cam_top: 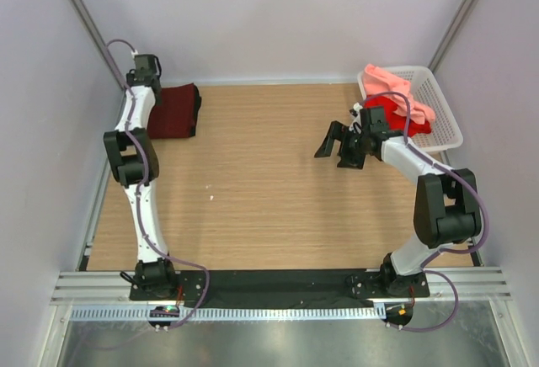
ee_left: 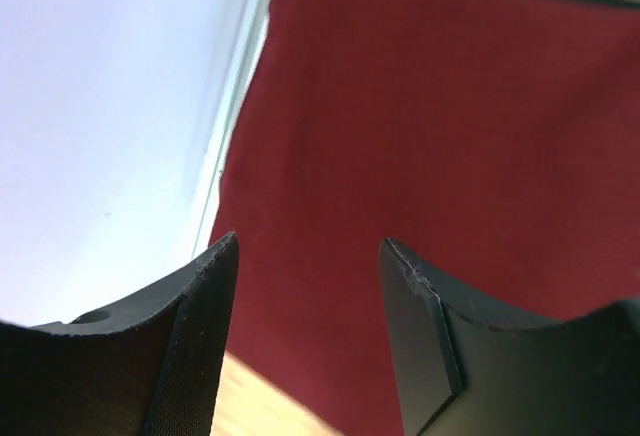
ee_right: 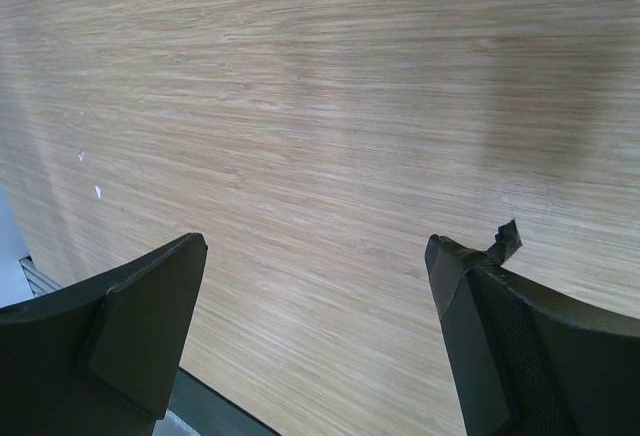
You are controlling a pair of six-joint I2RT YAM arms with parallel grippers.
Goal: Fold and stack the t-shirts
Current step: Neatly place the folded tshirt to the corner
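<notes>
The right gripper (cam_top: 338,145) is held wide open and empty above the bare table (cam_top: 253,199), its jaws turned toward the table's middle. Just behind it, in the basket (cam_top: 445,102) at the far right corner, the salmon pink t-shirt (cam_top: 394,82) is draped over the bright red t-shirt (cam_top: 389,108); this arm is judged nearer. The left gripper (ee_left: 310,246) is spread, with nothing gripped, over the folded maroon t-shirt (cam_top: 174,110) at the far left.
</notes>
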